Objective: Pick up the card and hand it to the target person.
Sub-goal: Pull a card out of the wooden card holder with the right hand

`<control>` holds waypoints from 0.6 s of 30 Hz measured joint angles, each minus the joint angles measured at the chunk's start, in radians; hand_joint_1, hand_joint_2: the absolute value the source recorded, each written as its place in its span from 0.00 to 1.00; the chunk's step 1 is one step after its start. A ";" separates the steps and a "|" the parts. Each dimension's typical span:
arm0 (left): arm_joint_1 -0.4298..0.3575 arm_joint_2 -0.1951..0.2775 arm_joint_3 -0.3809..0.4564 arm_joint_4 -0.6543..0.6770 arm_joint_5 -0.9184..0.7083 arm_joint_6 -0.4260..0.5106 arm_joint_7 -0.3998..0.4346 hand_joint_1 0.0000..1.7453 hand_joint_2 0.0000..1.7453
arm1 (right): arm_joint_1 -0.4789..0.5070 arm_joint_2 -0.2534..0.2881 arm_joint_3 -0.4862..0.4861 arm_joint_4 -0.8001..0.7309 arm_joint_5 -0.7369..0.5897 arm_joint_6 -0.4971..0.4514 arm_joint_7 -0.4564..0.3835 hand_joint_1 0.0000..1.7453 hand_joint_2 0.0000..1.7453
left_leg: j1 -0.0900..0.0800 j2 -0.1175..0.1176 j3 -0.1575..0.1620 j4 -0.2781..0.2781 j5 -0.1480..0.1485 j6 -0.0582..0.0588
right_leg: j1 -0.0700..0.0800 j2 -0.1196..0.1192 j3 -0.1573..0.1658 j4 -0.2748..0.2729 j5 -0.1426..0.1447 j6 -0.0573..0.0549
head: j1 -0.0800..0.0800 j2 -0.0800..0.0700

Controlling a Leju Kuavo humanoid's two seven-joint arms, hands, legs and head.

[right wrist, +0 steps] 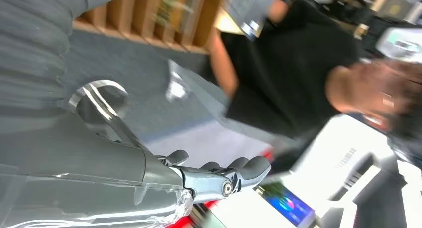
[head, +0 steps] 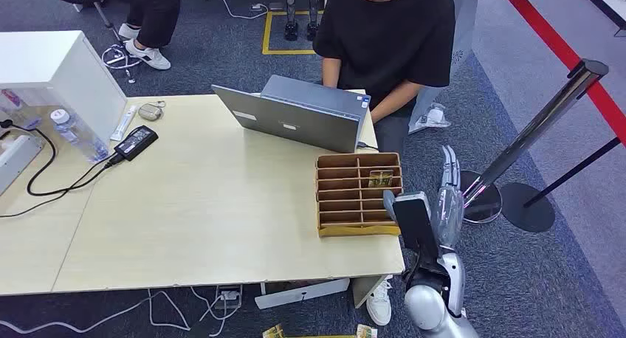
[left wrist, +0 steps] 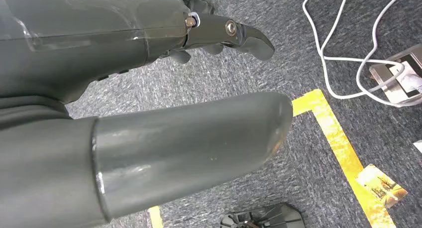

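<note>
Card (head: 381, 178) is sitting upright in one of the compartments on the far right side of the brown divided box (head: 359, 195), which is resting at the right end of the tabletop (head: 199, 205), just in front of the laptop (head: 299, 115). Nothing is touching it yet.

Right hand (head: 447, 194) is reaching forward beside the tabletop's right edge, level with the box but off to its side, with its fingers stretched out straight and nothing between them; in the right wrist view the fingers (right wrist: 234, 172) are lying extended and empty as well. Left hand (left wrist: 149, 113) is hanging low over the grey carpet, its thumb and a dark finger apart and holding nothing.

Judging by this, the approach to the pick is under way and the grasp itself is not yet begun. Next, the right hand is going to need to swing inward over the box and come down onto the card's compartment, pinching the card's top edge between the thin dividers. The person in the black shirt (head: 391, 35) is sitting just behind the laptop, likely the one to receive it.
</note>
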 joint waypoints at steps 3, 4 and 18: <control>-0.004 0.000 -0.001 0.000 -0.013 -0.007 0.008 0.00 0.00 | -0.039 -0.015 0.001 -0.005 0.069 0.048 0.038 0.00 1.00 | 0.000 0.000 0.000 0.000 0.000 0.000 | 0.000 0.001 0.000 0.000 0.000 0.000 | 0.000 0.000; -0.006 0.000 -0.002 0.000 -0.019 -0.010 0.012 0.00 0.00 | -0.057 -0.023 0.002 -0.005 0.099 0.069 0.053 0.00 1.00 | 0.000 0.000 0.000 0.000 0.000 0.000 | 0.000 0.001 0.000 0.000 0.000 0.000 | 0.000 0.000; -0.023 0.000 -0.007 0.000 -0.040 -0.025 0.023 0.00 0.00 | -0.137 -0.074 0.013 0.021 0.200 0.132 0.099 0.00 1.00 | 0.000 0.000 0.000 0.000 0.000 0.000 | 0.000 0.000 0.000 0.000 0.000 0.000 | 0.000 0.000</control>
